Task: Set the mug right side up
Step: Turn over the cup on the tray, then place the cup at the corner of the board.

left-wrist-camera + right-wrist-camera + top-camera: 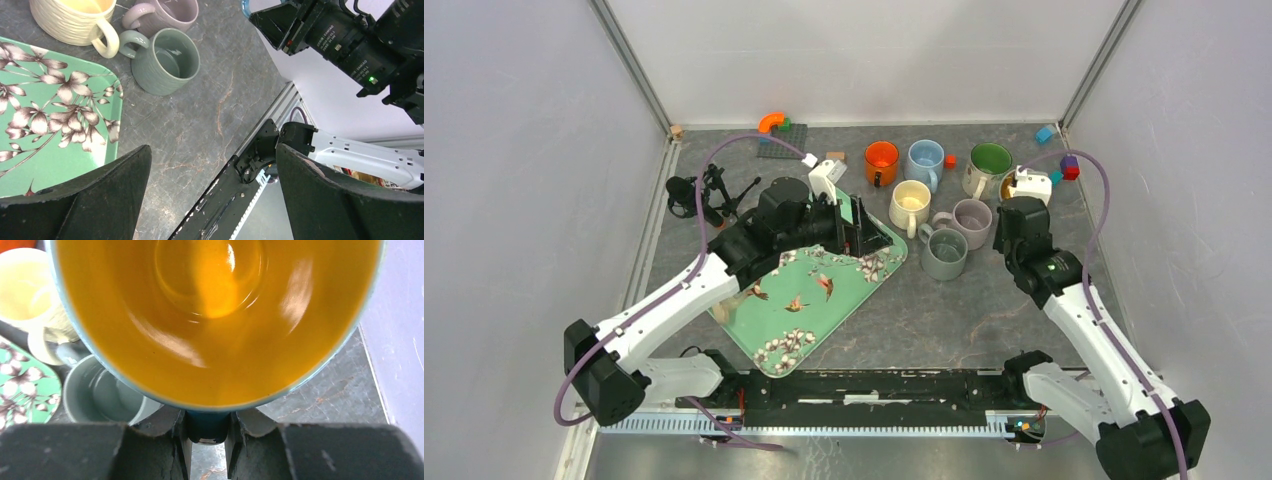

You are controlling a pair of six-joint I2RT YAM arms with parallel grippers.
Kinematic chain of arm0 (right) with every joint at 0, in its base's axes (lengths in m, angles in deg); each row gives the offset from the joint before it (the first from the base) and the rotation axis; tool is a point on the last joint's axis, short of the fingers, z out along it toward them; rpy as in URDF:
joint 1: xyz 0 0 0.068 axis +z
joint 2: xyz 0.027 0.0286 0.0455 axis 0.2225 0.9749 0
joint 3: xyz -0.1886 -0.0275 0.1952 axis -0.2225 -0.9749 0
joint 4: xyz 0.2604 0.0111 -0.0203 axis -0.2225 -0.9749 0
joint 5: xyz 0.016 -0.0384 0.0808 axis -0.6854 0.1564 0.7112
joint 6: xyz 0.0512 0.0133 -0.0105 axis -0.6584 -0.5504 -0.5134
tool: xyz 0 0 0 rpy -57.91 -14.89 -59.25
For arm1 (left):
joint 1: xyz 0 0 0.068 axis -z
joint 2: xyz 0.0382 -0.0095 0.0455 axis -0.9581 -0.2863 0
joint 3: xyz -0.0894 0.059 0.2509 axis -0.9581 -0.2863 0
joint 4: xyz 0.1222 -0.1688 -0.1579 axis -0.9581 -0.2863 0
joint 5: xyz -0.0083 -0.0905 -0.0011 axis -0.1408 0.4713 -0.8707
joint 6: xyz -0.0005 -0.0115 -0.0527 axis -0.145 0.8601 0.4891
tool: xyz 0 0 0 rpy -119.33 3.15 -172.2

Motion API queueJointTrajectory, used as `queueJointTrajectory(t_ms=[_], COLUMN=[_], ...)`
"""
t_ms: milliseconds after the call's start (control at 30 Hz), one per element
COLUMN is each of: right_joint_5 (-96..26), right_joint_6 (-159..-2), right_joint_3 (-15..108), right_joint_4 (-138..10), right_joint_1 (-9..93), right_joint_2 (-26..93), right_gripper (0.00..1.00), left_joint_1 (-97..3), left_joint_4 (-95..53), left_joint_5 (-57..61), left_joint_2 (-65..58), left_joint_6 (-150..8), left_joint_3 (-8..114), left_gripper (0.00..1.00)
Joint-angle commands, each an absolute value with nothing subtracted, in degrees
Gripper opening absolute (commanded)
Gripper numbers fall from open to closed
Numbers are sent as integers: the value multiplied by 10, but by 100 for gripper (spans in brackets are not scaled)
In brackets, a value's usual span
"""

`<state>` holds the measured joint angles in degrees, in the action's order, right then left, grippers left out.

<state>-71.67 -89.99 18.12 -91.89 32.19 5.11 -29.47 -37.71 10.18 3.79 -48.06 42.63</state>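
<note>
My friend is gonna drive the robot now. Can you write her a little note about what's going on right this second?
Left tool: open, empty, over the tray's far corner.
Right tool: shut on the handle of the mug that is yellow inside.
Where: the mug is at the far right of the table, next to the grey mug. It is held up above the table.
Done: mug gripped; its mouth seems to face up.
Left: stand it on the table, let go, pull the arm back.
</note>
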Motion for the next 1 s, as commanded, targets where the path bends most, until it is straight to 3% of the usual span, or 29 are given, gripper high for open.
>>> queueJointTrajectory(t_ms=[0,333,967], right_joint_5=[-712,-622,-555], right_joint_6=[-894,-900,-897], right_joint_3=[175,117,80], right_joint_4=[-855,-817,-768], right_joint_1=[278,197,152], right_joint_2=[39,70,159], right_gripper=[0,0,0], left_joint_1=[-294,-294,-293], left_joint_4=[-379,-380,-382], left_joint_5=[129,139,142], left_joint_2=[34,32,27], left_joint_6=[-519,-523,-527], left_joint_3=[448,448,445], left_gripper=[100,100,100])
